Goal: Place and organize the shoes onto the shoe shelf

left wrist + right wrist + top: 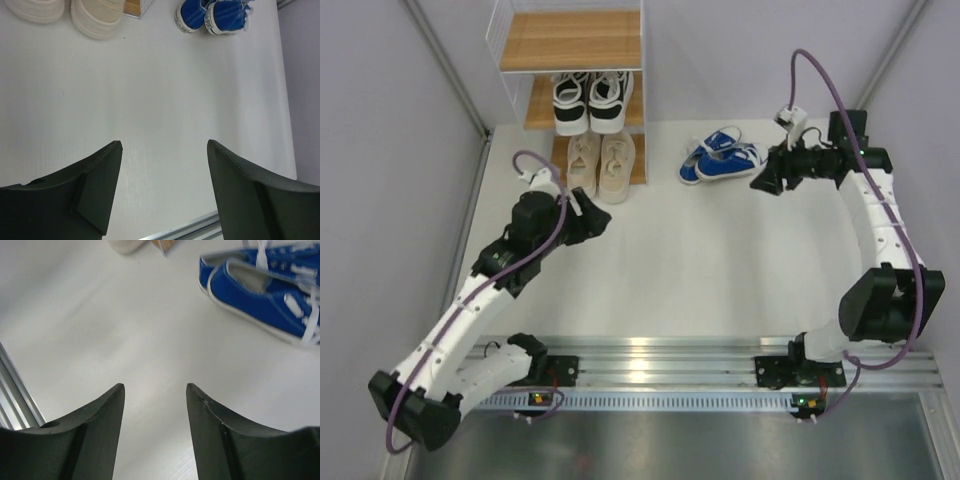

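The shoe shelf (575,40) stands at the back of the table. A black-and-white pair (590,100) sits on its middle board and a beige pair (600,163) on its lowest board, heels toward me. Two blue shoes (723,158) with white laces lie side by side on the table right of the shelf, also seen as blue shoes (212,15) and blue shoes (265,290). My left gripper (600,222) hovers open just in front of the beige pair (95,17), nothing between its fingers. My right gripper (763,180) is open beside the blue pair, empty.
White walls close in on both sides and the back. A metal rail (660,360) with both arm bases runs along the near edge. White table (700,260) lies between the arms.
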